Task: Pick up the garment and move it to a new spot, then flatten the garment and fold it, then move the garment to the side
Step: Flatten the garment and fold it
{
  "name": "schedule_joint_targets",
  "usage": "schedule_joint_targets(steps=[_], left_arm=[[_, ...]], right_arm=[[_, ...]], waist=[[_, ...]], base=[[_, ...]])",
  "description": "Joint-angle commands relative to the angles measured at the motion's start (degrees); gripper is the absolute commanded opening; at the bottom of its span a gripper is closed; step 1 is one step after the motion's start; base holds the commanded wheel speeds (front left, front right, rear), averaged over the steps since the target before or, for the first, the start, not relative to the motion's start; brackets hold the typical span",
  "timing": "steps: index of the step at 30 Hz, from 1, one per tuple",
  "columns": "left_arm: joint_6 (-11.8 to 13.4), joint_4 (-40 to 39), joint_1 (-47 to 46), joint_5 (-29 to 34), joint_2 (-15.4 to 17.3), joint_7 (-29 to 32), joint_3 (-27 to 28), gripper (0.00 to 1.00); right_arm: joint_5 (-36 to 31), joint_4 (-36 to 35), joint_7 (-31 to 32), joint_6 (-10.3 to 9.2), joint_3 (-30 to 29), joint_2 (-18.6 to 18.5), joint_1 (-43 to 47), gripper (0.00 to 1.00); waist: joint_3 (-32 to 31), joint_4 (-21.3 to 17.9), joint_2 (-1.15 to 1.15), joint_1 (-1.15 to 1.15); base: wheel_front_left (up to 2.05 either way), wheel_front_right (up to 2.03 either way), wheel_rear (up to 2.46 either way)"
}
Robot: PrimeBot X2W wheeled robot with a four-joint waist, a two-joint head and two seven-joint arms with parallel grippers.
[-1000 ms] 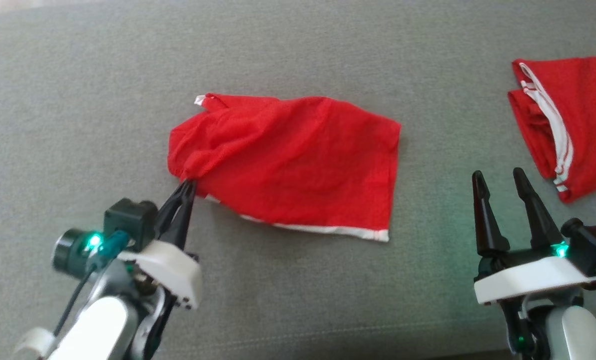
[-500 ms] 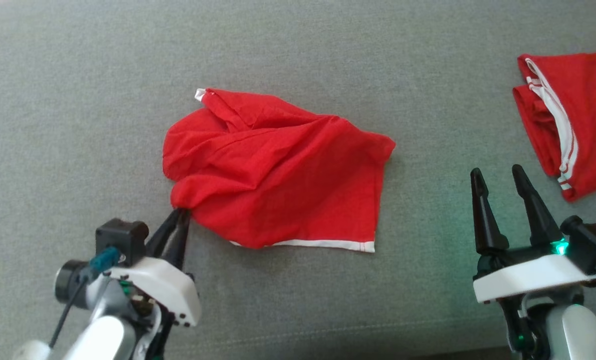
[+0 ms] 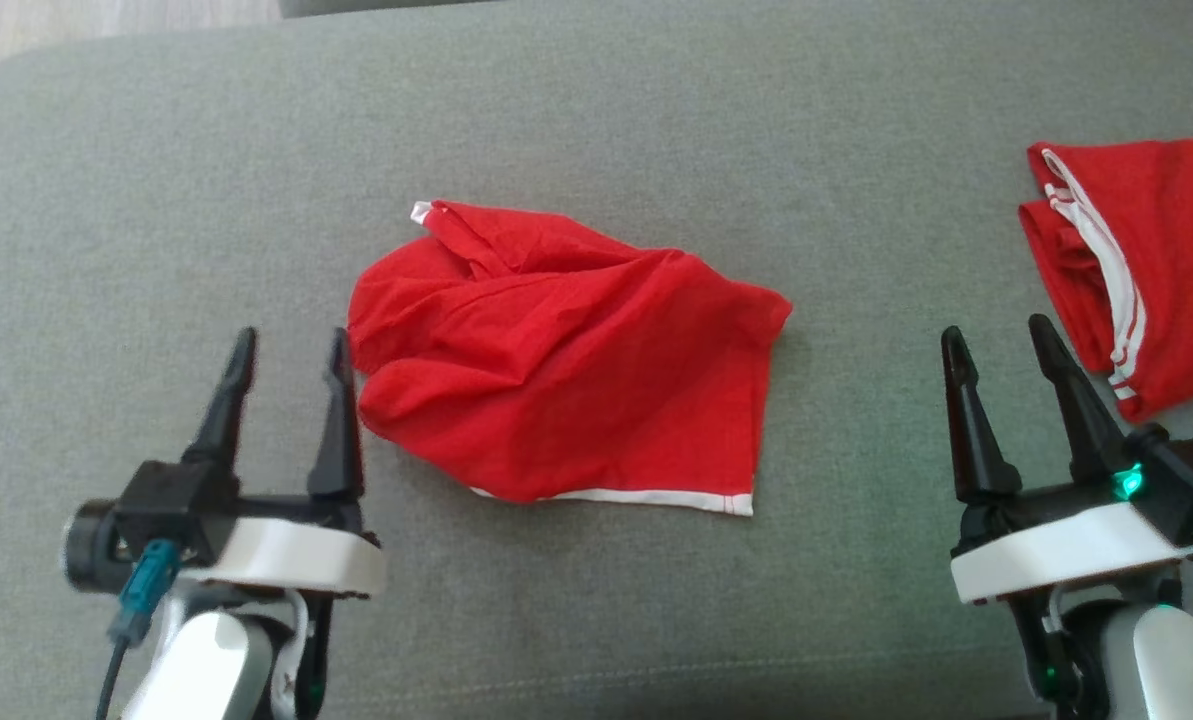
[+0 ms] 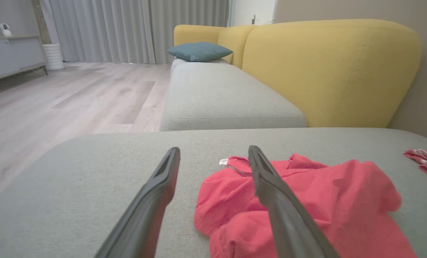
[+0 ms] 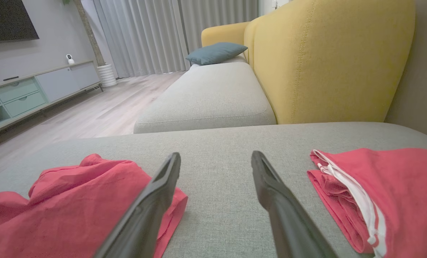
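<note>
The garment is a red pair of shorts with a white hem, lying crumpled in the middle of the grey sofa seat. My left gripper stands open just left of its bunched edge, with nothing between the fingers. The left wrist view has the garment behind and to the right of the left gripper. My right gripper is open and empty, well to the right of the garment. In the right wrist view the garment lies left of the right gripper.
A second red garment with white stripes lies folded at the far right, also seen as the folded garment in the right wrist view. A yellow backrest rises behind the seat. Wooden floor lies beyond the seat's left edge.
My left gripper has opened and let go of the garment's left corner, then drawn slightly left. The garment has settled in a crumpled heap. The right gripper has stayed put.
</note>
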Motion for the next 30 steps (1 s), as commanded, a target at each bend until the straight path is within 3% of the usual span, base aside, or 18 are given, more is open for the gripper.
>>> schedule_joint_targets(steps=[1, 6, 19, 30], left_arm=[[0.8, -1.4, -2.5, 1.1, 1.1, -0.6, 2.8, 1.0], [1.8, -1.3, -1.6, 3.3, 1.2, -1.0, 3.2, 1.0], [1.2, -1.2, -1.5, 3.9, 0.2, -1.2, 3.3, 1.0], [-0.5, -1.0, -4.0, 4.8, -1.7, -1.2, 4.1, 1.0]], right_arm=[[-0.6, -2.4, 0.4, 0.2, 1.6, -0.8, -0.4, 1.0], [-0.8, -3.0, 1.0, 0.2, 2.3, -0.9, 0.3, 1.0], [-0.2, -2.8, 2.6, 0.2, 4.3, -1.6, 0.2, 1.0], [3.1, 13.7, 6.2, 0.2, 17.7, -2.9, -3.7, 1.0]], waist=[[-0.3, 0.0, 0.0, 0.0], [-0.9, 0.0, 0.0, 0.0], [-0.4, 0.6, 0.0, 0.0], [2.9, 3.0, 0.0, 0.0]], base=[[0.0, 0.0, 0.0], [0.0, 0.0, 0.0], [0.0, 0.0, 0.0], [0.0, 0.0, 0.0]])
